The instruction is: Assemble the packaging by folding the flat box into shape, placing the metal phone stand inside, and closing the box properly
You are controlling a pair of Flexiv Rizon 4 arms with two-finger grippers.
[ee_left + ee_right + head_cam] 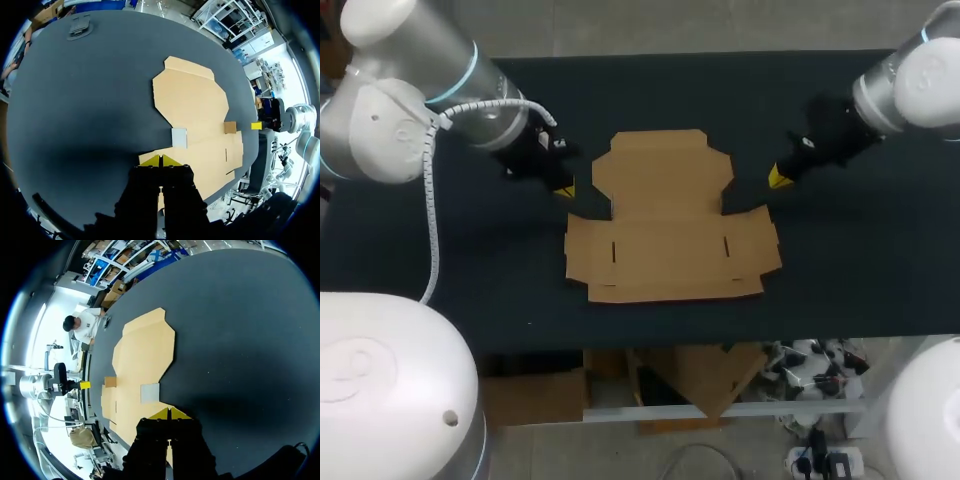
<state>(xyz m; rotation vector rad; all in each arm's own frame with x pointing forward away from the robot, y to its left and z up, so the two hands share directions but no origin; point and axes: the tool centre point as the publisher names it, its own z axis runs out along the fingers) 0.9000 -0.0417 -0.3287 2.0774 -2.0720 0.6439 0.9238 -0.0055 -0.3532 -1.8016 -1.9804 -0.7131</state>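
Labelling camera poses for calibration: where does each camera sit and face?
Head: above and behind, looking down on the table; left arm and right arm flank the flat box.
Left wrist: on the left arm, facing along its shut jaws over the flat box.
Right wrist: on the right arm, likewise, jaws shut.
Shared: both wrist views show the flat box.

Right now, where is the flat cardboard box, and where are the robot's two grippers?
box [665,215]: head view, middle of the flat cardboard.
left gripper [563,188]: head view, at its yellow tips.
right gripper [778,177]: head view, at its yellow tips.
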